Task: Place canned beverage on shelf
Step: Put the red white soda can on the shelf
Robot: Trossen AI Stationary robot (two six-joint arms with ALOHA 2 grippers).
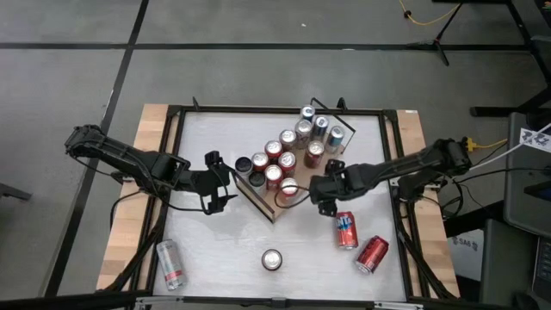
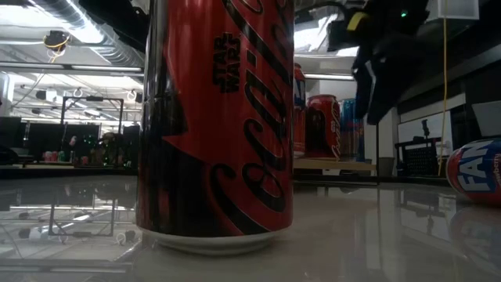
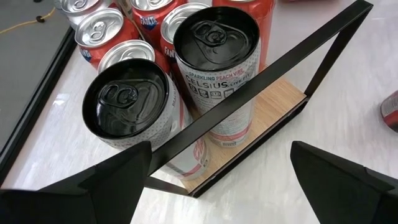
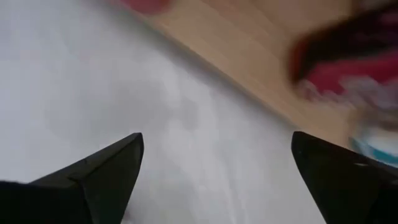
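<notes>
My white desk (image 1: 215,250) spreads under both my arms, and near its middle the light-wood shelf (image 1: 277,209) lies at a slant, black wire rails at its ends. On the shelf stands a cluster of cans (image 1: 288,155), red ones and silver ones, with two black-topped cans (image 3: 127,102) at the end nearest my left arm. My left claw (image 1: 217,181) hovers just beside that end of the shelf, fingers spread wide and holding nothing, the wire rail (image 3: 273,68) right in front of it. My right claw (image 1: 320,191) hangs just beside the shelf's other long edge, also wide open and empty, over bare desk. Off the shelf, a silver can (image 1: 170,263) lies on its side near the desk's front left corner, a red and blue can (image 1: 346,230) and a red can (image 1: 372,254) lie toward the front right, and one red can (image 1: 272,259) stands upright between them at the front.
</notes>
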